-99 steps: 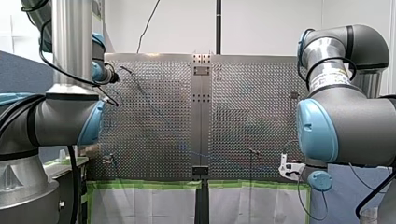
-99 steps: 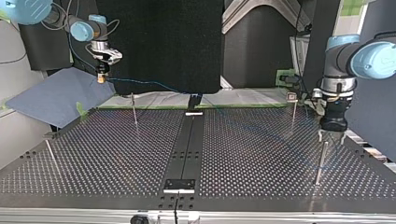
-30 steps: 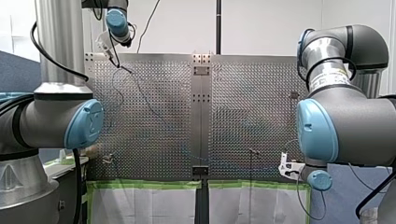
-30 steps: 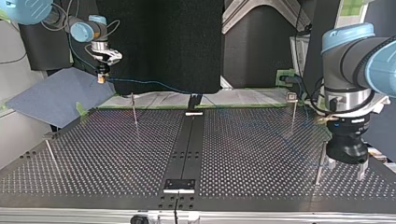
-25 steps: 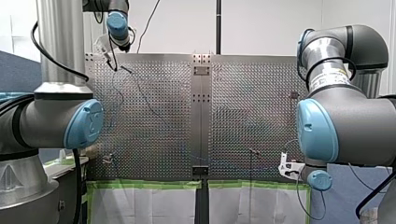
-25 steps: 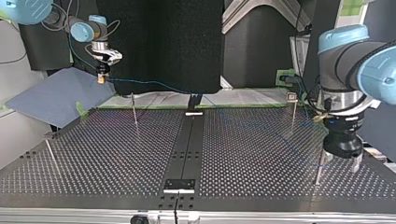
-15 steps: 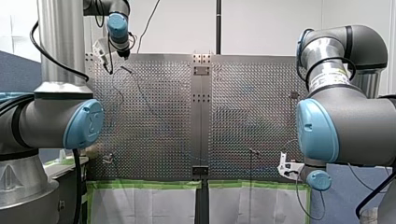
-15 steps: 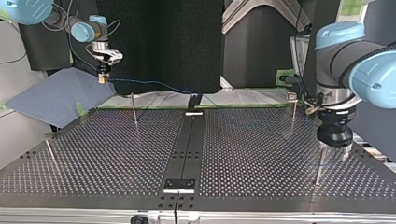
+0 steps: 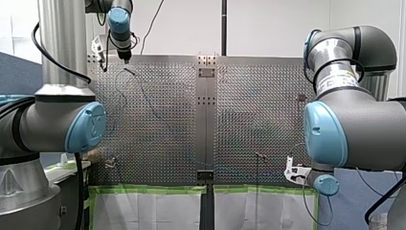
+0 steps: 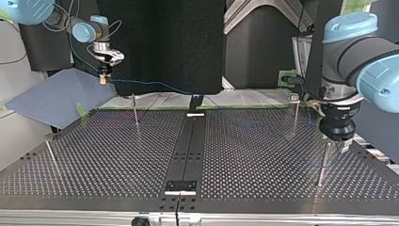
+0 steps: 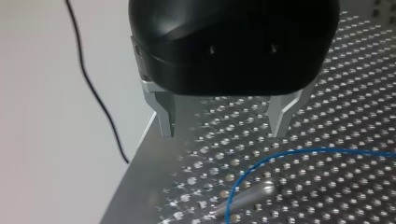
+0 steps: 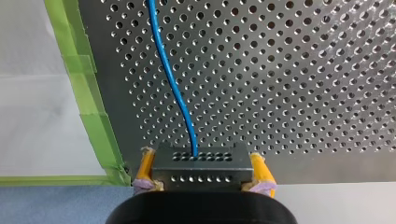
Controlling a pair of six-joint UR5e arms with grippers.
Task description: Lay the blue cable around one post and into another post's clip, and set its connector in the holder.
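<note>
Nearest by the front view, just off the tabletop's (image 12: 289, 70) near edge toward its right corner: my right gripper (image 12: 201, 173), yellow pads closed tight on the dark connector (image 12: 201, 161), held up clear of the surface. Just beside it, green tape (image 12: 91, 107) along the tabletop's edge. Out of the connector's face, the blue cable (image 12: 175, 88), running ahead over the perforated surface, then slanting across the middle toward the far left corner. Close to the near edge, a thin plain post (image 10: 135, 110) on the right half and a clip post (image 10: 295, 108) with a small head on the left half; impossible to tell whether the cable touches either. At the far left corner, a corner post (image 11: 250, 195), with the cable bending round close beside it. Over that corner, my left gripper (image 11: 223, 133), black with metal fingers spread wide, nothing between them, hanging just above the corner post's top and clear of the cable.
</note>
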